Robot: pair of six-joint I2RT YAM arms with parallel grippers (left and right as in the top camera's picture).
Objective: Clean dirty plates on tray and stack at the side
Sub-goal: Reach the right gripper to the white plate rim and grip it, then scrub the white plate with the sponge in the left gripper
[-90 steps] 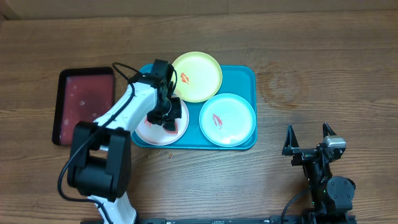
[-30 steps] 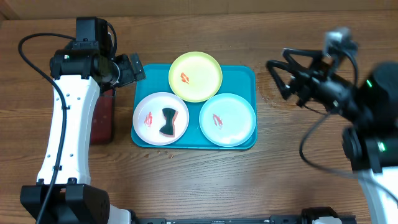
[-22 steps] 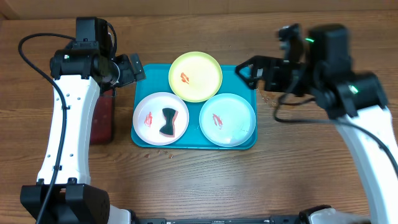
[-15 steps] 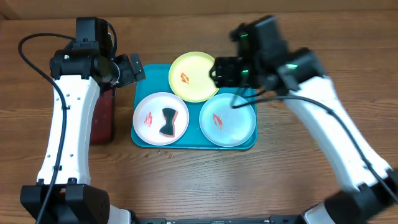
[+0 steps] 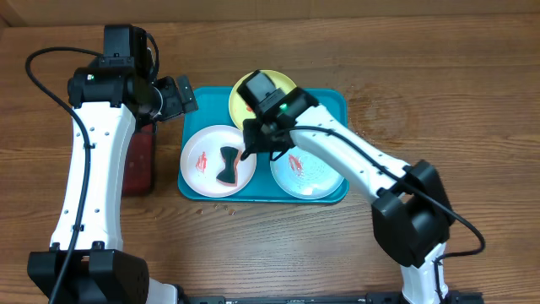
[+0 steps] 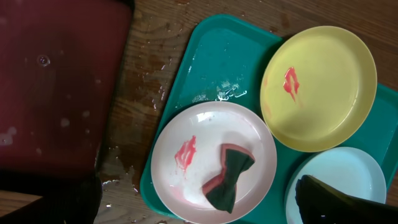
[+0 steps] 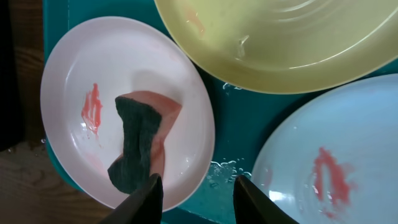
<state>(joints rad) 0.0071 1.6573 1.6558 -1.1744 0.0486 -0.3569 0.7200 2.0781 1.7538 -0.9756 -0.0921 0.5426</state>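
Where the plates point(image 5: 202, 173) sit, the tray point(image 5: 336, 100) runs lengthwise left-right.

Sponge point(image 6: 229, 177) on left plate point(image 6: 205, 134), in tray point(image 6: 211, 62); smaller tray point(image 6: 56, 81) left.

yellow-green plate point(image 5: 238, 111): half under right arm point(image 5: 337, 152) | dark-red tray point(image 5: 139, 169): mostly behind left arm point(image 5: 89, 169)

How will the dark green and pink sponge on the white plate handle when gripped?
Probably soft: the dark green and pink sponge looks pinched at its waist. Likely wet and slippery, given droplets on the turquoise tray.
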